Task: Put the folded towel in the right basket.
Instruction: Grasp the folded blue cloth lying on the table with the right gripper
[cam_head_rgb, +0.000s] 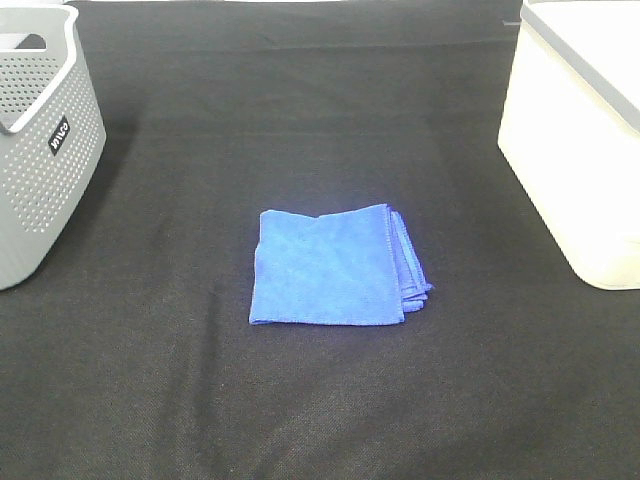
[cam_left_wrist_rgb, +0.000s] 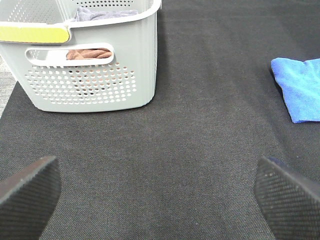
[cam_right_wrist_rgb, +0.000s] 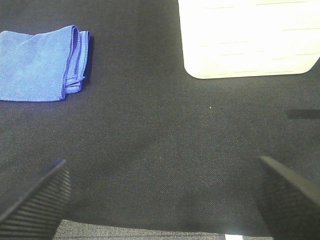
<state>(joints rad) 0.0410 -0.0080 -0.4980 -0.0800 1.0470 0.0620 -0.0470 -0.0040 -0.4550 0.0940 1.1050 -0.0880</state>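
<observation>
nothing of the task is done yet. in the high view a grey basket (cam_head_rgb: 40, 140) stands at the left edge, the folded towel (cam_head_rgb: 335, 265) lies flat mid-frame on the black cloth (cam_head_rgb: 200, 400), and the white basket (cam_head_rgb: 580, 160) sits well apart at the right edge. the left gripper (cam_left_wrist_rgb: 157, 192) and right gripper (cam_right_wrist_rgb: 162, 192) have their fingers spread wide and hold nothing, so grasping, carrying and dropping all remain.

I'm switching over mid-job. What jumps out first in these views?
The blue folded towel catches the eye first, lying flat in the middle of the black tabletop. A grey perforated basket stands at the left edge and a white basket at the right edge, both well apart from the towel. The left gripper and right gripper hang open over the tabletop, holding nothing.
</observation>
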